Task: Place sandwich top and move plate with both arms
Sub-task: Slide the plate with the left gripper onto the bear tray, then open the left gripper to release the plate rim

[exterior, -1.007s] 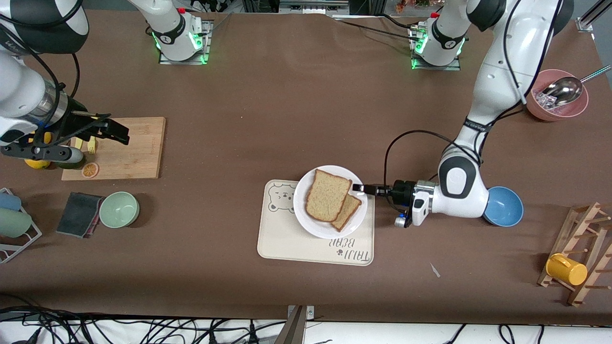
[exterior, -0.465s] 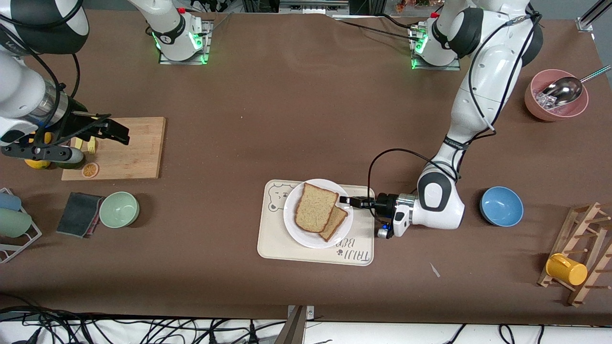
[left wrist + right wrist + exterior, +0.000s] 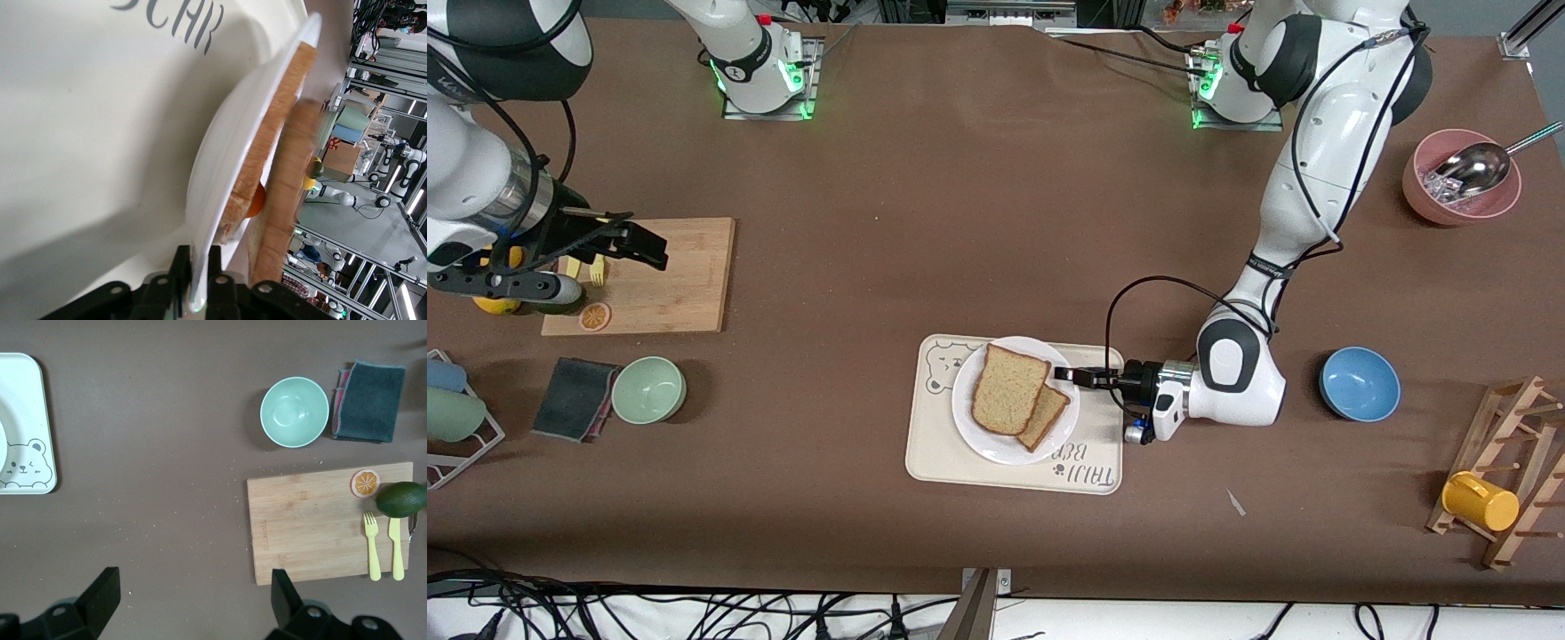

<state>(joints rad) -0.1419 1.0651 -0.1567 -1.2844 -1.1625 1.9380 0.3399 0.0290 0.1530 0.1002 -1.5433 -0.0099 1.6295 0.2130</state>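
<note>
Plate (image 3: 996,440) looks stiff and slick; I've got my left gripper (image 3: 1069,374) pinching its rim. Sandwich top (image 3: 1008,401) sits loose, could slide. Right gripper (image 3: 618,242) waits spread over the cutting board (image 3: 680,280).

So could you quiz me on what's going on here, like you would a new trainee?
1. True or false: the left gripper is shut on the rim of the plate.
2. What does the plate rest on? A) the wooden cutting board B) the cream tray C) the bare table
3. Fill in: the right gripper hangs open over the ______.

Key
1. True. The left wrist view shows the fingers clamped on the plate's edge.
2. B. The sandwich top lies on the plate, partly covering a smaller slice.
3. Cutting board, toward the right arm's end of the table; that arm waits.
</note>
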